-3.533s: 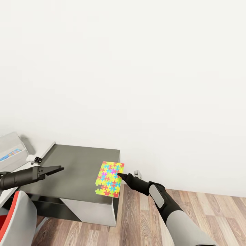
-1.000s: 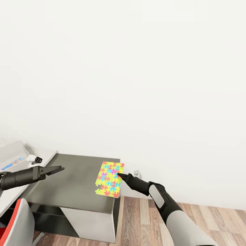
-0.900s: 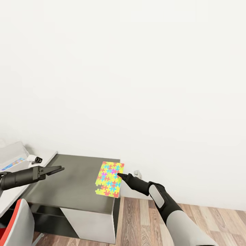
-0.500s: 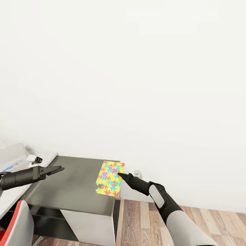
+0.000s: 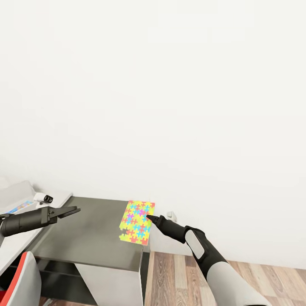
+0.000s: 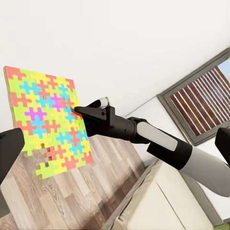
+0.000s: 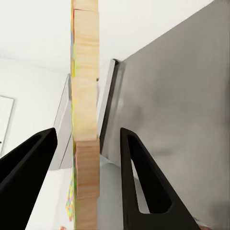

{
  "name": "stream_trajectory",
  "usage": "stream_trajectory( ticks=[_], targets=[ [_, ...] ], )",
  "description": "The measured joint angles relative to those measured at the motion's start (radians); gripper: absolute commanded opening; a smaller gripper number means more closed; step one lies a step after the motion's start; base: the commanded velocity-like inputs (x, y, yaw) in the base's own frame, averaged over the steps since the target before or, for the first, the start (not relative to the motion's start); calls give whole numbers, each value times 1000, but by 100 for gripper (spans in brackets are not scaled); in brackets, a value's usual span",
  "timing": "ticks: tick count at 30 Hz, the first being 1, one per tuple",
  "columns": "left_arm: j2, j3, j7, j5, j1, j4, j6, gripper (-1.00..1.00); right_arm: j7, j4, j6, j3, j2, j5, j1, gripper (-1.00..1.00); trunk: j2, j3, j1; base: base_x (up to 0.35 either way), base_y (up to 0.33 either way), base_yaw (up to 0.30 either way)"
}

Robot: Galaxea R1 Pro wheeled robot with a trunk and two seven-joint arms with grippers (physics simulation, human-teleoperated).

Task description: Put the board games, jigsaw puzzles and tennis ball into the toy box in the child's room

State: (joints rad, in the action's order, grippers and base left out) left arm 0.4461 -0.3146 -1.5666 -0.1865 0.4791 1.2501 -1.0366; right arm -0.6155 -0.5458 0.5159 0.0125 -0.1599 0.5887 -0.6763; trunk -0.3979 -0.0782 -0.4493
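One jigsaw puzzle [image 5: 136,222], a thin sheet of yellow, pink, blue and orange pieces, hangs upright over the right end of the dark grey cabinet top [image 5: 89,231]. My right gripper [image 5: 149,218] is shut on its right edge. The right wrist view has the puzzle's pale edge [image 7: 85,120] running between the two black fingers [image 7: 139,177]. My left gripper [image 5: 71,210] is open and holds nothing, above the cabinet's left part. It faces the puzzle [image 6: 43,124] and the right gripper [image 6: 79,109]. The toy box [image 5: 15,191] shows at the far left on the pale table [image 5: 17,238].
A small white cylinder [image 5: 42,197] on my left wrist shows beside the toy box. A red and white chair [image 5: 19,282] stands at the lower left. Behind the cabinet is a white wall, with wood floor [image 5: 178,272] to its right. The beige bed [image 6: 163,201] and a window [image 6: 206,96] lie beyond.
The whole view has shifted, so the cabinet, table and toy box sit lower. Both arms keep the same pose, with the puzzle still held.
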Motion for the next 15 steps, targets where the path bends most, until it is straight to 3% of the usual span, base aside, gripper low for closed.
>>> stream_trajectory(
  ticks=[15],
  targets=[
    [0,0,0,1,0,0,0,100,1,0,0,0,0,0,0,-100,0,25,0,0,0,0]
  ],
)
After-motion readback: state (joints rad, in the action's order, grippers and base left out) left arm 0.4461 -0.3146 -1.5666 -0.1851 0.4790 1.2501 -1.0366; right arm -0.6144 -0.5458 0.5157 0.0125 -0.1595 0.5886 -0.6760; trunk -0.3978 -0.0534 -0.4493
